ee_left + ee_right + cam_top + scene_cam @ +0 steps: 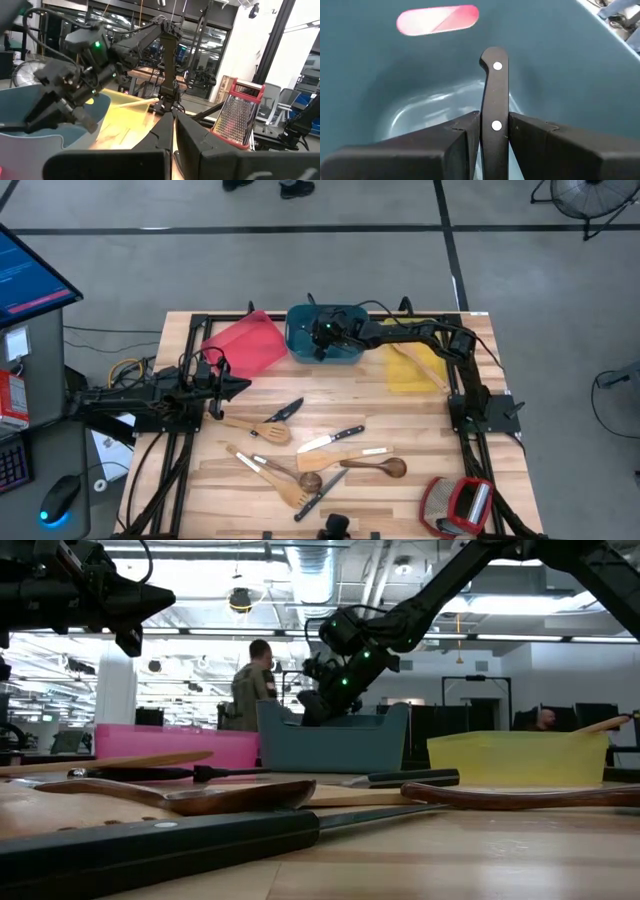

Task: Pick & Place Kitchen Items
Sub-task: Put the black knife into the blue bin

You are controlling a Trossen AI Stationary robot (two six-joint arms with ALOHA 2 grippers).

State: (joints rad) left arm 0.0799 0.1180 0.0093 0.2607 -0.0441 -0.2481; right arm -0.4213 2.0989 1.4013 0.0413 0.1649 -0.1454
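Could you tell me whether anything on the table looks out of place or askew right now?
Only the red tray stands out: it sits skewed at an angle, while the teal tray and yellow tray lie square to the table edge. The utensils are scattered loosely, and the right claw holds a black-handled knife inside the teal tray.

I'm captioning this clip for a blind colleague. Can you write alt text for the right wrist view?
The right gripper is clamped on a black-handled knife, with two silver rivets showing on the handle, held inside the teal tray. A slot-shaped handle opening in the tray's wall shows pink through it.
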